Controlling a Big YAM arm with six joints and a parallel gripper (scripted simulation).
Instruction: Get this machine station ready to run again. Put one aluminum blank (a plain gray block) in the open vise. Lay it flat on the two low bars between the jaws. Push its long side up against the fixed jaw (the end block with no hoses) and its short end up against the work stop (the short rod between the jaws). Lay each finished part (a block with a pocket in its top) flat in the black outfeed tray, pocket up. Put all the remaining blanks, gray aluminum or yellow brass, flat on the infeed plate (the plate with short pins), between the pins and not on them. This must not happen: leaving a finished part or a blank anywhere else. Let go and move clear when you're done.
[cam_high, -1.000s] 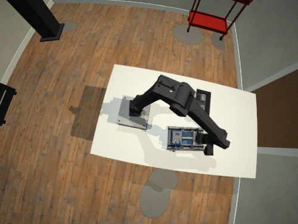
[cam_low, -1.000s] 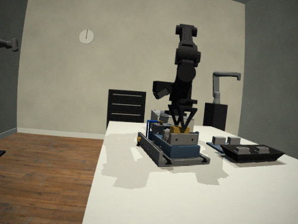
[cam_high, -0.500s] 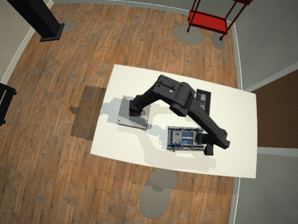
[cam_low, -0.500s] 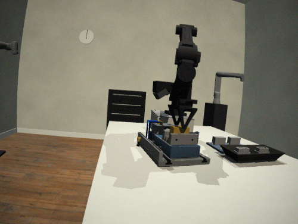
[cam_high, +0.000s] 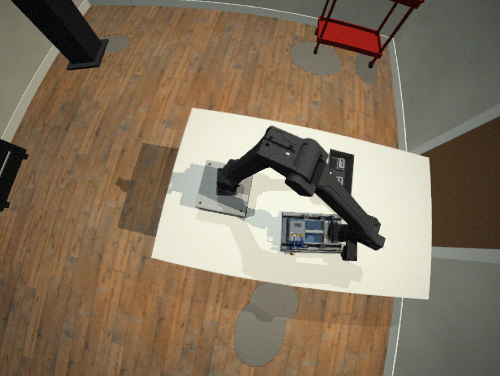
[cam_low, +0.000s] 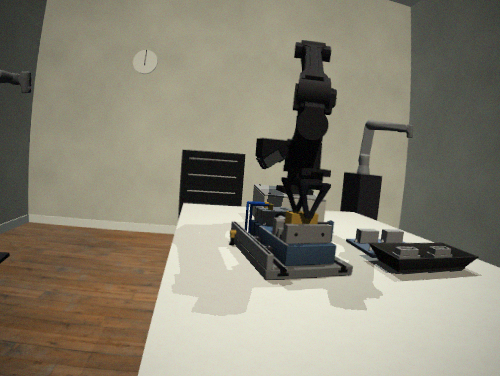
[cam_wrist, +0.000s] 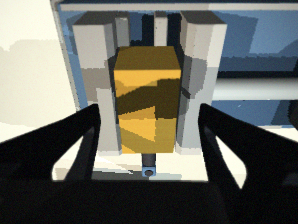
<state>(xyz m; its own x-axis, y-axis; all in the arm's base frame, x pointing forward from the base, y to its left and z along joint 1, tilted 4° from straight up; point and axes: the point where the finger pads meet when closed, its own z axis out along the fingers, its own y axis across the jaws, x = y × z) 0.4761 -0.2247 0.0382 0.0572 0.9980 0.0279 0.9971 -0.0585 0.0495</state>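
Brass block (cam_low: 296, 218) (cam_wrist: 147, 100) sits between the vise's pale jaws, over at its end. Around it the gripper (cam_high: 350, 250) (cam_low: 306, 214) (cam_wrist: 149, 112) stands partly open, fingers either side. Farther off, two finished parts rest in the black tray (cam_high: 348, 172) (cam_low: 425, 263), beside two gray blanks on the infeed plate (cam_low: 354, 244).

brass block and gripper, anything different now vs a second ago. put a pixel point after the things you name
Nothing visibly changed. The gripper (cam_low: 306, 216) (cam_wrist: 149, 112) is in the same place, open around the brass block (cam_low: 295, 218) (cam_wrist: 147, 111), which sits between the vise jaws as before. The finished parts in the black tray (cam_low: 425, 264) stayed put too.
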